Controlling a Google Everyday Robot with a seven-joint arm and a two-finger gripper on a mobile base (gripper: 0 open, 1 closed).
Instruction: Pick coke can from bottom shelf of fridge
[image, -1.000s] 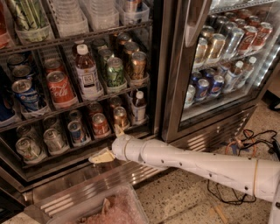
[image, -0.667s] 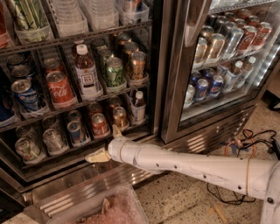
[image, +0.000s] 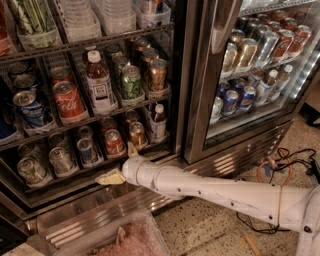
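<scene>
The coke can (image: 114, 142) is a small red can with a silver top, upright in a clear lane tray on the bottom shelf (image: 65, 181) of the open fridge (image: 186, 90). A copper-orange can (image: 136, 133) stands to its right, silver and blue cans to its left. My gripper (image: 120, 163) is at the end of the white arm, just in front of and below the coke can. It is open and empty: one finger (image: 132, 149) points up beside the can, the other (image: 110, 177) points left along the shelf's front edge.
The rack above holds a red Coca-Cola script can (image: 69, 101), a white-capped bottle (image: 99, 82) and a green can (image: 131, 81). A small bottle (image: 158, 122) stands right of the copper can. The right glass door (image: 260, 60) is shut. A plastic bin (image: 120, 240) and cables (image: 280, 170) lie on the floor.
My arm has reached a little further left and in toward the bottom shelf; the gripper's fingers now sit by the red can. The cans have not moved.
</scene>
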